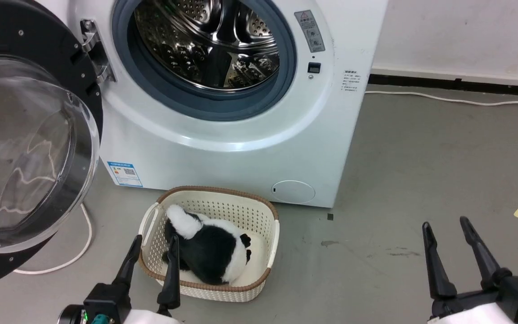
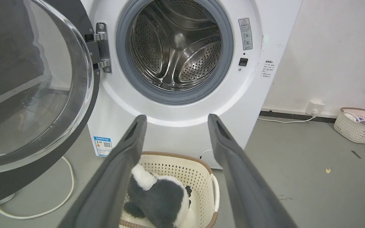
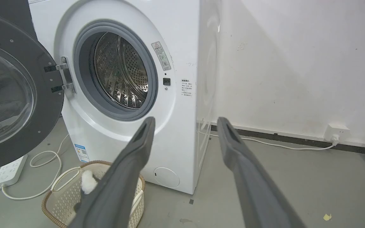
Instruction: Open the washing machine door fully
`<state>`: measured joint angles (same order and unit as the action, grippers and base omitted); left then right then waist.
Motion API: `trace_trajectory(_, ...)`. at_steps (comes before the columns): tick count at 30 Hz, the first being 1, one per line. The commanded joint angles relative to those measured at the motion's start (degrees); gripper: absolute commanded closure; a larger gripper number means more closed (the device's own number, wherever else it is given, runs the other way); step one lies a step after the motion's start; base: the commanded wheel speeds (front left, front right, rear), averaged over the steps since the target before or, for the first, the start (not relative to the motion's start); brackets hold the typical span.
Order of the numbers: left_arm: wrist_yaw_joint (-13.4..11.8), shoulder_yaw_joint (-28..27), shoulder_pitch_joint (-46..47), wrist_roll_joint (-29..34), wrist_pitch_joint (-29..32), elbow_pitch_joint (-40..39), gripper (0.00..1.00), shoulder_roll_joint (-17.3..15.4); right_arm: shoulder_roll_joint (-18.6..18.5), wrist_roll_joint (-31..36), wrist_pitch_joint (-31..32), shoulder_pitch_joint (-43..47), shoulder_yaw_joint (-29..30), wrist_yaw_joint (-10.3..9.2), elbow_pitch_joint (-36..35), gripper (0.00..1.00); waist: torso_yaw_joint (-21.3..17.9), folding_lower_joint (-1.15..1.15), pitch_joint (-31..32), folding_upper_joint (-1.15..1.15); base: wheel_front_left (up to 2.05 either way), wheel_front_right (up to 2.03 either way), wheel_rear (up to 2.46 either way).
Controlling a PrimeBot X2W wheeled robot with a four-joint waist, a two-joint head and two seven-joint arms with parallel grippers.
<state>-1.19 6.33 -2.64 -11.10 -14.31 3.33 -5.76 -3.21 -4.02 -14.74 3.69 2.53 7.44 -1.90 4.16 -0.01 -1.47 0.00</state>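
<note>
Black glass-bowled washing machine door [image 1: 25, 148] swung wide left, white washing machine [image 1: 241, 135] drum exposed

A cream perforated basket [image 1: 223, 291] sits on the grey floor [image 1: 421, 180], holding a black-and-white plush toy [image 1: 214, 252]. A white cable [image 1: 91, 234] loops beside it.

White washing machine [image 1: 241, 162], black door [image 1: 38, 36]

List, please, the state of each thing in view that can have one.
washing machine door: swung wide open to the left.
washing machine: drum exposed, looks empty.
laundry basket: on the floor, holds a plush toy.
left gripper: open, empty.
right gripper: open, empty.
</note>
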Motion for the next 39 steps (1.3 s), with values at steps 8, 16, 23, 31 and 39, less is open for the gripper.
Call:
trace_trajectory(8, -1.40, 0.29, -1.58, 1.99, -0.62, 0.20, 0.00, 0.07, 0.33, -0.67, -0.25, 1.58, -0.76, 0.05, 1.30, 0.00, -0.70, 0.01, 0.99, 0.00, 0.00, 0.00, 0.00)
trace_trajectory(16, -2.03, 0.38, -2.08, 2.31, -0.67, 1.03, 0.00, 0.14, 0.33, -1.35, -0.26, 1.69, -1.03, 0.05, 1.79, 0.00, -0.94, 0.01, 1.22, 0.00, 0.00, 0.00, 0.00)
trace_trajectory(23, -2.17, 0.68, -1.58, 2.61, -0.68, 1.25, 0.00, 0.15, 0.33, -2.12, -0.26, 1.52, -1.43, 0.05, 2.31, 0.00, -0.94, 0.01, 1.08, 0.00, 0.00, 0.00, 0.00)
trace_trajectory(31, -2.24, 0.31, -1.42, 2.20, -0.68, 1.59, 0.00, 0.07, 0.33, -2.04, -0.26, 1.54, -1.33, 0.05, 1.89, 0.00, -0.88, 0.01, 0.96, 0.00, 0.00, 0.00, 0.00)
trace_trajectory(39, -2.16, 0.37, -0.99, 2.11, -0.28, 1.46, 1.00, 0.00, 0.06, -1.60, 0.02, 0.71, -1.37, 0.00, 1.99, 1.00, -0.69, 0.01, 0.89, 0.00, 0.00, 0.00, 0.00)
